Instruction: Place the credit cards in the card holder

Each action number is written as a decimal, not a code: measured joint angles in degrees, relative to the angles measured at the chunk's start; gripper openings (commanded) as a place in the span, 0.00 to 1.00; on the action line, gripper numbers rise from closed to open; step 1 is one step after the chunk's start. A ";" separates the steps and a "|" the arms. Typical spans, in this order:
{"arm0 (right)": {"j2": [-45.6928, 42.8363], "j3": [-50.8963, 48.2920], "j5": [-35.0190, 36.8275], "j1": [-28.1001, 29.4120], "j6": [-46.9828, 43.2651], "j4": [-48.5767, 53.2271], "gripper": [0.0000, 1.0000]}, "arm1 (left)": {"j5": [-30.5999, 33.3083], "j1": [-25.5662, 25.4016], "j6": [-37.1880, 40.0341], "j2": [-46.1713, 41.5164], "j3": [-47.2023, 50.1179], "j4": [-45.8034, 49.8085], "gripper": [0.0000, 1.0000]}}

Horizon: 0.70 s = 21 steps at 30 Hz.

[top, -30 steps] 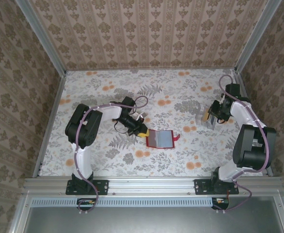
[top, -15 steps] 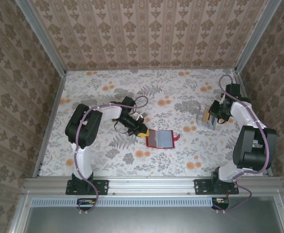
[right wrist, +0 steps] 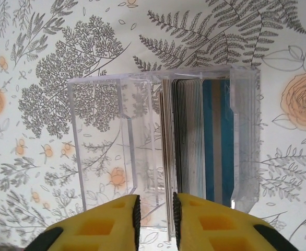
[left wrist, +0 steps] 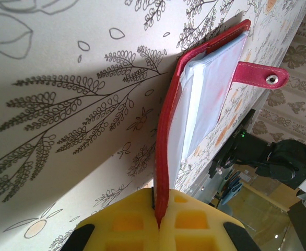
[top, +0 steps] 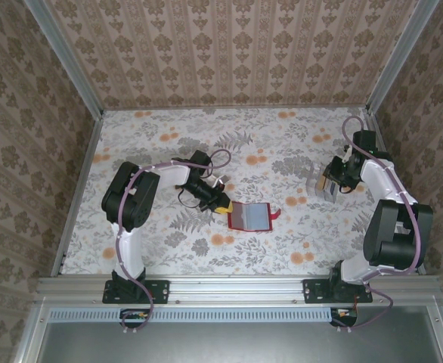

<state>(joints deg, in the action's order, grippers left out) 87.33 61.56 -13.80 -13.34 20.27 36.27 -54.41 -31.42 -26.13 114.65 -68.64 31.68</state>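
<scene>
The left gripper [left wrist: 157,217] has its two yellow, waffle-moulded pads pressed together on the near edge of the one red card holder [left wrist: 166,151]. The holder stretches straight away from the fingertips, open, with its outer side down on the flower-printed table [left wrist: 64,94]. Its cover is smooth red with a stitched edge. Frosted see-through pockets [left wrist: 215,78] fan up off the inner side. One red strap [left wrist: 249,70] with a single round metal snap [left wrist: 271,78] sticks out from the holder's far end.

The right gripper [right wrist: 154,212] has its pads a narrow gap apart, at the near wall of one clear, hard plastic box [right wrist: 101,130]. The credit cards [right wrist: 215,136] stand on edge in a tight row in the half of the box ahead of the right-hand finger. They are thin, flat and packed too closely to count. The outermost shows blue with a pale grey stripe. No print on them can be read. The half of the box ahead of the other finger shows the table pattern through it.
</scene>
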 measured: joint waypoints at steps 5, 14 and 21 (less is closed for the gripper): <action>0.00 0.00 -0.15 -0.02 1.22 -0.07 0.45 | 0.00 0.00 0.00 0.02 0.00 0.00 0.00; 1.62 0.07 -0.59 0.00 2.16 -1.66 0.50 | -0.02 0.00 0.00 0.17 0.00 -0.17 0.00; 6.19 0.50 -2.62 0.00 3.10 -3.34 0.39 | -0.02 0.00 0.02 0.17 0.00 -0.24 0.00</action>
<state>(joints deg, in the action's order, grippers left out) 93.51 62.06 -16.43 -13.34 23.38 32.93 -54.43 -31.42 -26.11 114.83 -68.64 31.44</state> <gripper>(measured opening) 0.440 0.047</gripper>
